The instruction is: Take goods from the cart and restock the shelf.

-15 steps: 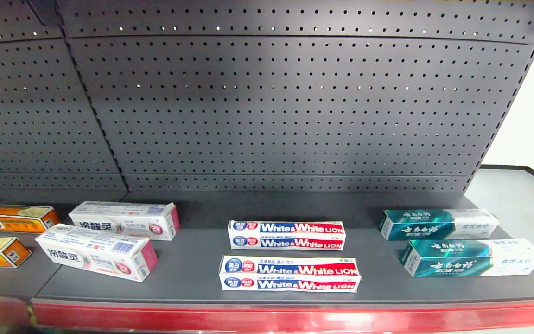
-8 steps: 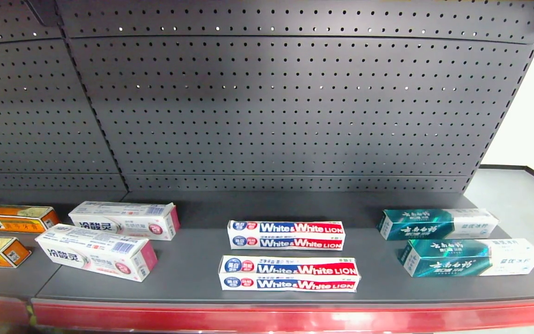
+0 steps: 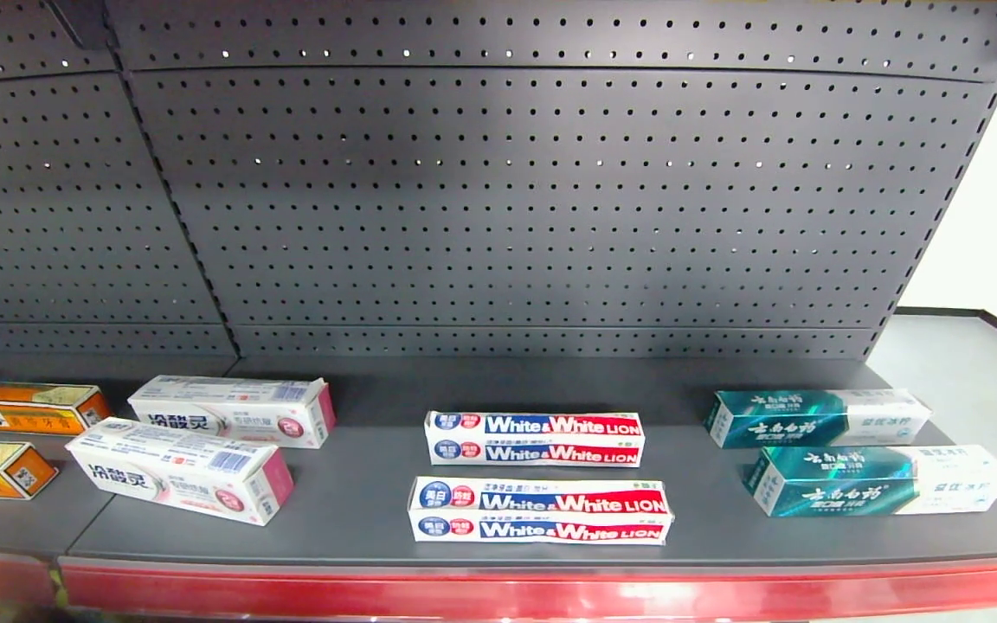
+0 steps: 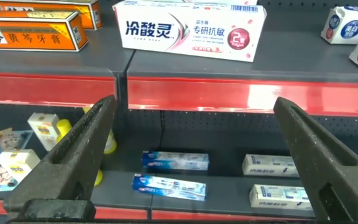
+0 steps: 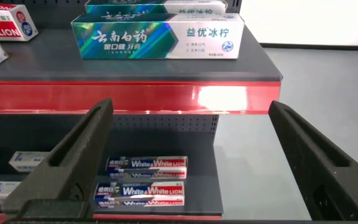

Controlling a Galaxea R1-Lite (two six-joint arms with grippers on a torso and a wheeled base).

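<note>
Toothpaste boxes sit in pairs along the dark store shelf (image 3: 351, 510) while both grippers hang empty-handed before its red front lip.

The left gripper (image 4: 194, 102) has its fingers (image 4: 73, 155) spread wide with nothing between them. Straight beyond their tips a pink-and-white box (image 4: 190, 30) lies near the shelf's front edge, with two orange boxes (image 4: 30, 32) farther to the left. The right gripper (image 5: 190, 104) has its fingers (image 5: 67, 158) just as wide and holds nothing. A teal-and-white box (image 5: 157, 37) lies just past its tips, with a second one behind it. Two red, white and blue boxes (image 3: 540, 510) lie mid-shelf, between the two sets of fingers. Under the red lip, ahead of both grippers, a lower shelf (image 4: 229, 186) carries more boxes.
</note>
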